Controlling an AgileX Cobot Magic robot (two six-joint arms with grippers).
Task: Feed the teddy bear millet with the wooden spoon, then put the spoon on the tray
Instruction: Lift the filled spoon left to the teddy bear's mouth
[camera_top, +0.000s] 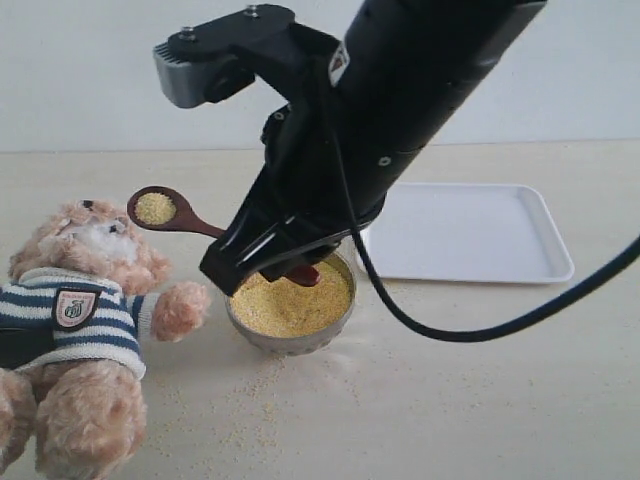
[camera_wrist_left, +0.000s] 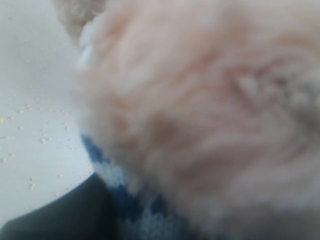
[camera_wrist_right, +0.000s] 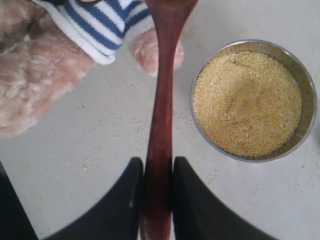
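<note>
Right gripper (camera_wrist_right: 159, 197): two black fingers closed narrowly on the handle of the slim reddish-brown wooden spoon (camera_wrist_right: 161, 120)
Left gripper (camera_wrist_left: 65, 217): only a dark blurred part shows, against the striped shirt of the fluffy light-brown teddy bear (camera_wrist_left: 210, 100); open or closed cannot be told
Surface: pale beige table (camera_top: 470, 400), loose yellow grains scattered on it
Room: plain off-white wall (camera_top: 80, 70) behind the table
Teddy bear: on the left of the exterior view, navy-and-white shirt with a shield badge, one paw near the bowl
Flat white rectangular tray (camera_top: 470, 235): on the table to the right, just beyond the bowl
Round steel bowl (camera_top: 290, 347): between bear and tray, filled with yellow millet (camera_top: 295, 300)
Wooden spoon: raised, its oval bowl carrying millet just beside the bear's face
</note>
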